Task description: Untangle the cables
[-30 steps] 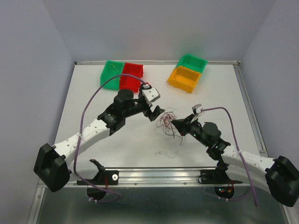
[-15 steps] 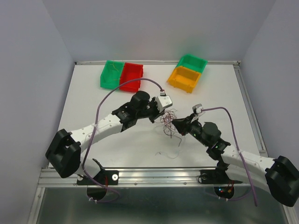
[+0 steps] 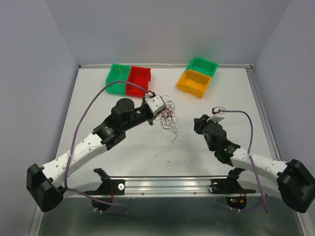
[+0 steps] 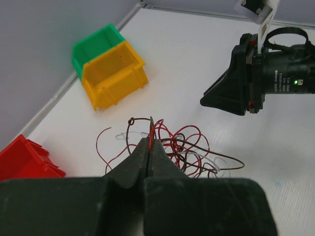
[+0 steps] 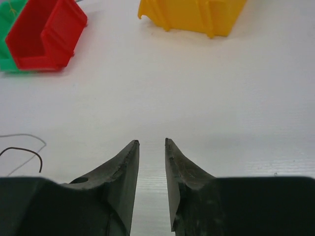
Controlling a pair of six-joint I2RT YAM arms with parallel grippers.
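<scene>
The left gripper [image 4: 149, 143] is pressed together, pinching the cables [image 4: 179, 147], which hang as a tangle near the red bin [image 3: 138, 80]. The right gripper [image 5: 151, 142] is slightly spread and empty, well right of that bin.

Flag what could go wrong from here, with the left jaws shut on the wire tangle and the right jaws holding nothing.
1. The left jaws pinch little more than a red strand at their very tips, so it could slip free.
2. The right jaws stand apart and hold nothing, so nothing anchors the wire tangle. Pulling may drag the whole clump instead of separating it.
3. A dark strand end hangs from the tangle, left of the right jaws, and might snag or be left behind.
</scene>
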